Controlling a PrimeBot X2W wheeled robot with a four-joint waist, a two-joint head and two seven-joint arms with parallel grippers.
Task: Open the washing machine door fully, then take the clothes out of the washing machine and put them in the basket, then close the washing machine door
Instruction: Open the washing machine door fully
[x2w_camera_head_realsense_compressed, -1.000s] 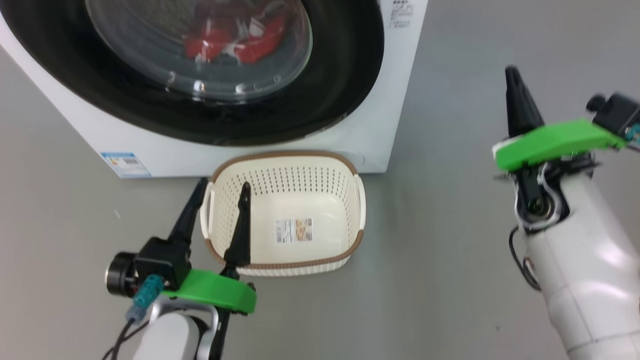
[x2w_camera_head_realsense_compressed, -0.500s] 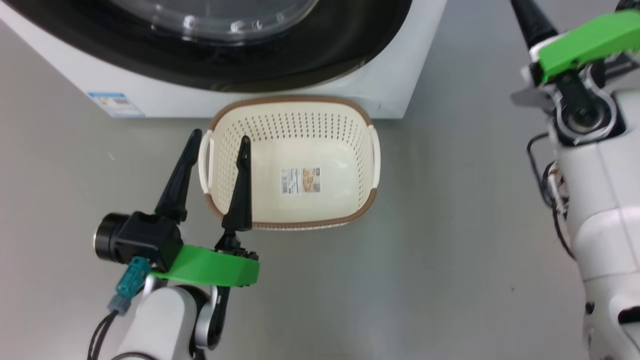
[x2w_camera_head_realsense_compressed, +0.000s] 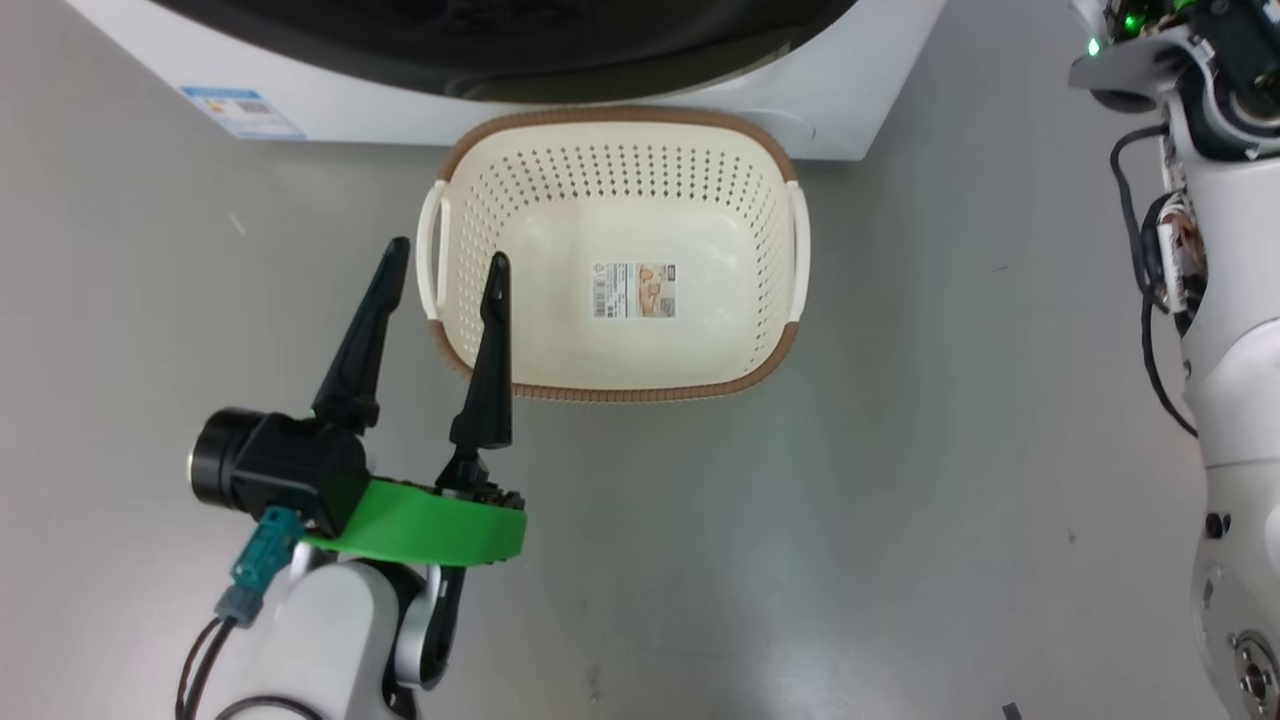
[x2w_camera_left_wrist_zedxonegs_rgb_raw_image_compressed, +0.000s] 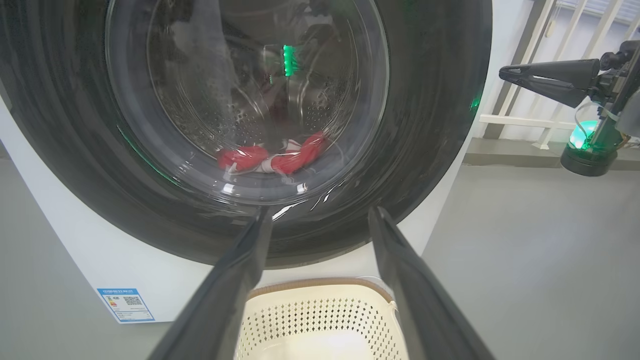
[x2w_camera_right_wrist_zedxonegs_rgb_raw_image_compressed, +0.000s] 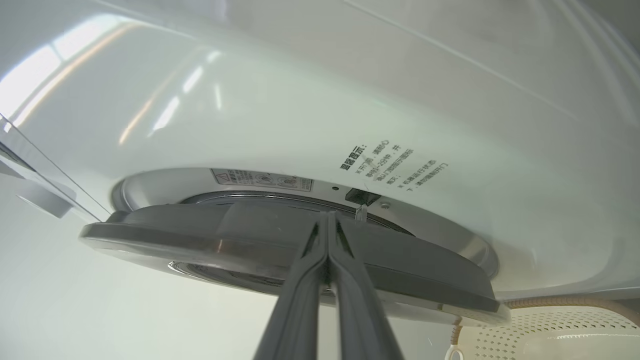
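The washing machine (x2w_camera_head_realsense_compressed: 350, 118) stands at the top of the head view, with the black rim of the washing machine door (x2w_camera_head_realsense_compressed: 500, 40) just showing. In the left wrist view the clothes (x2w_camera_left_wrist_zedxonegs_rgb_raw_image_compressed: 290, 160) lie red behind the door's glass (x2w_camera_left_wrist_zedxonegs_rgb_raw_image_compressed: 440, 125). The basket (x2w_camera_head_realsense_compressed: 620, 170) sits on the floor against the machine's front. My left gripper (x2w_camera_head_realsense_compressed: 448, 252) hovers open by the basket's left handle, holding nothing. My right gripper (x2w_camera_left_wrist_zedxonegs_rgb_raw_image_compressed: 501, 73) is shut and points at the door's right side. In the right wrist view its tips (x2w_camera_right_wrist_zedxonegs_rgb_raw_image_compressed: 327, 216) lie against the door's edge (x2w_camera_right_wrist_zedxonegs_rgb_raw_image_compressed: 225, 235); contact is unclear.
Grey floor (x2w_camera_head_realsense_compressed: 900, 500) spreads around the basket on the left, front and right. My pale right forearm (x2w_camera_head_realsense_compressed: 1230, 350) runs up the right edge. A blue label (x2w_camera_head_realsense_compressed: 243, 110) marks the machine's lower left. A white railing (x2w_camera_left_wrist_zedxonegs_rgb_raw_image_compressed: 530, 120) stands behind the machine's right side.
The head camera has tilted down, so the machine and basket slid up the picture. My right gripper has left that view at the top right. The left gripper stays open.
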